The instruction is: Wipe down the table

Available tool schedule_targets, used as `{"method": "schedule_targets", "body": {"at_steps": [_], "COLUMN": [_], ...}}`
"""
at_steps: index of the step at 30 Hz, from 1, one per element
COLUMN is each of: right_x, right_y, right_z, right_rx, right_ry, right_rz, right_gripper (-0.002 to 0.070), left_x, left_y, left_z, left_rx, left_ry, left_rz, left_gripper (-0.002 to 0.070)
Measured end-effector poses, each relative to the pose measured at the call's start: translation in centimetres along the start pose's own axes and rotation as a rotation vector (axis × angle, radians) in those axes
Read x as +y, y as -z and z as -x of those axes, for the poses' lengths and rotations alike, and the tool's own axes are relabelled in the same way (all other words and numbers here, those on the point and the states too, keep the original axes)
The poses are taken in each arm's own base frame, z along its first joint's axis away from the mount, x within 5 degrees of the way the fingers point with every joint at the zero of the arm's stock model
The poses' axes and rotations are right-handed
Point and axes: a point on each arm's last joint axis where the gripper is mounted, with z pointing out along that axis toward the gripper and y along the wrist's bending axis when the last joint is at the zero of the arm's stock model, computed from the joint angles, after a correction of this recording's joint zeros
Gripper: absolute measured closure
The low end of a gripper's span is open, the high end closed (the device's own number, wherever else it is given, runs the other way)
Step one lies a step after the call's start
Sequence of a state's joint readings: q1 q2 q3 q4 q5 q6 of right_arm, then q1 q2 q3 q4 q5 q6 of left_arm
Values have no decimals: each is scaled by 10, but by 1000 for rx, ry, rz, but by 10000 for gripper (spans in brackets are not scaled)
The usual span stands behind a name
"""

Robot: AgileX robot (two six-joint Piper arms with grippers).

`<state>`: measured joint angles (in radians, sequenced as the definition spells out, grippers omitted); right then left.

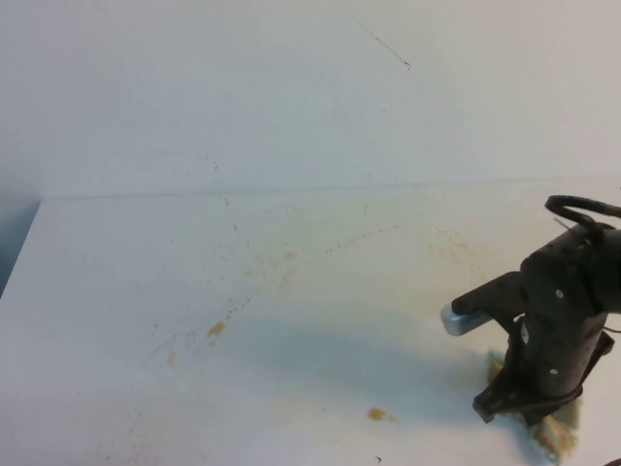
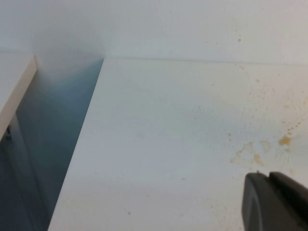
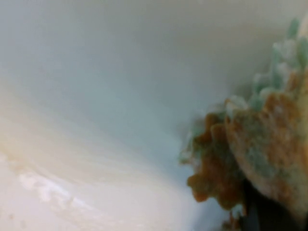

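My right gripper (image 1: 529,413) points down at the near right of the white table (image 1: 310,252), shut on a green cloth (image 1: 558,437) soiled brown and pressed onto the surface. In the right wrist view the stained cloth (image 3: 269,139) bunches around the dark fingers (image 3: 260,214). Brown spots (image 1: 215,329) and a blob (image 1: 376,415) mark the table, with faint smears (image 1: 281,262) further back. Only the left wrist view shows my left gripper (image 2: 269,177), which is shut and holds nothing. It hovers over the table's left part near dried stains (image 2: 285,140).
The table's left edge (image 2: 79,144) drops into a dark gap beside another white surface (image 2: 17,82). A white wall (image 1: 291,87) rises behind the table's back edge. The right arm's cable (image 1: 577,206) loops above its wrist.
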<state>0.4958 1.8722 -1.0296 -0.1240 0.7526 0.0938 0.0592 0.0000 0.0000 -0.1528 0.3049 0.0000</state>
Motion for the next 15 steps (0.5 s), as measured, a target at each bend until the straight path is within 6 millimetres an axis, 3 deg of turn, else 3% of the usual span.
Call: {"method": "schedule_targets", "body": {"at_steps": [6, 12, 15], "right_x": [-30, -24, -8], "right_y": [-2, -3, -1], "right_z": [0, 1, 5], "right_rx": [-11, -29, -69], "right_ry": [-75, -41, -11], "right_rz": [-9, 38, 110], "right_gripper": [644, 645, 645], "left_x": [0, 0, 0], "left_y": [0, 0, 0], "left_z": [0, 0, 0], "left_rx": [0, 0, 0], "left_ry": [0, 0, 0], "left_rz": [0, 0, 0], "left_gripper": [678, 678, 679]}}
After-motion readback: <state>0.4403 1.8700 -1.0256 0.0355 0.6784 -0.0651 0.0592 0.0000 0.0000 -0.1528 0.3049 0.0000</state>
